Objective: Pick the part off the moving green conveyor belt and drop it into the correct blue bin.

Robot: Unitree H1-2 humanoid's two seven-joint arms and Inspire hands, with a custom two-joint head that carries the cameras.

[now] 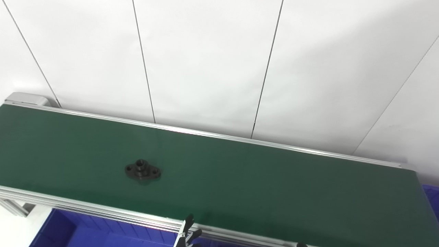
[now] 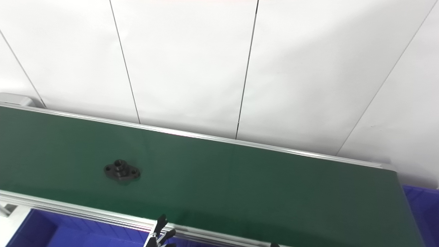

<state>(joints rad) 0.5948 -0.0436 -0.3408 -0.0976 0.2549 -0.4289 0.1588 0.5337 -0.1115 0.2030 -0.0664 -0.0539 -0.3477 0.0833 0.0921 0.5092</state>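
Black flanged part point(image 1: 142, 170) lying unpicked on green conveyor belt point(image 1: 257, 185); blue bin point(image 1: 85, 231) below. Fingertips point(image 1: 188, 219) of left hand barely visible, grasp indeterminate; right hand only a dark tip. Pick and drop both outstanding.

No legible txt, labels or nos. anywhere in either view.

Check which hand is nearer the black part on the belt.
Left. Only its fingertips show at the bottom edge, below and right of the black part. The right hand shows only a dark tip, much farther right.
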